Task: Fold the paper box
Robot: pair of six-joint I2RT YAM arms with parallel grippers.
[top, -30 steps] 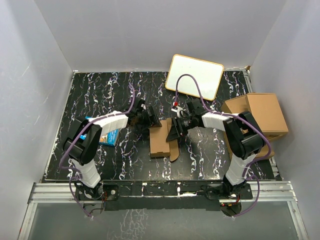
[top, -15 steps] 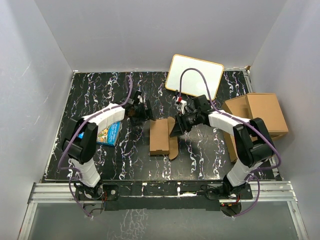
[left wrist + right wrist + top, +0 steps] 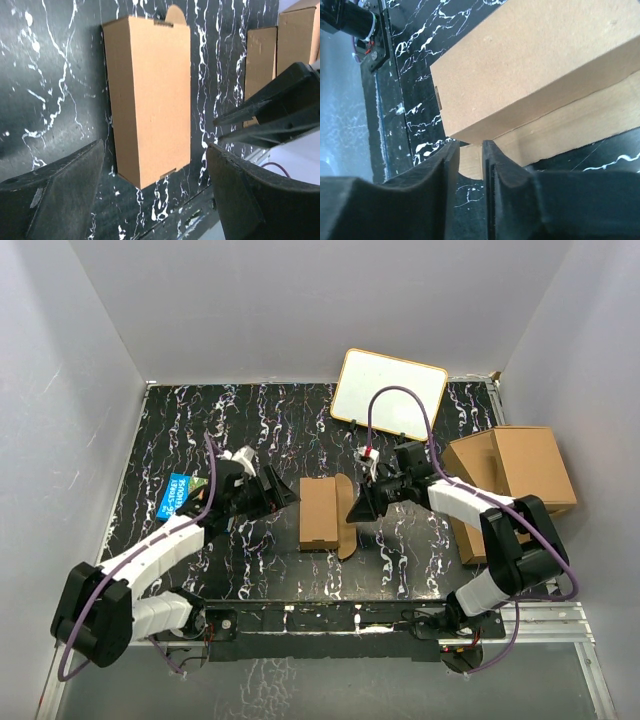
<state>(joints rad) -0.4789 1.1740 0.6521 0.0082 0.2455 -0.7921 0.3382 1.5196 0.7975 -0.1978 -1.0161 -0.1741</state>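
the paper box (image 3: 320,512) lies in the middle of the counter (image 3: 190,425), with one loose flap (image 3: 346,540) flat along its right side. the left tool (image 3: 292,496) hovers just left of the box, fingers spread wide and empty. the right tool (image 3: 353,515) hovers above the flap with its fingers drawn almost together, and they do not pinch its edge. to do this well, i judge the right tool needs a sure hold and should swing the flap over along its crease, not drag it, while the left tool braces the opposite wall so the light box cannot slide.
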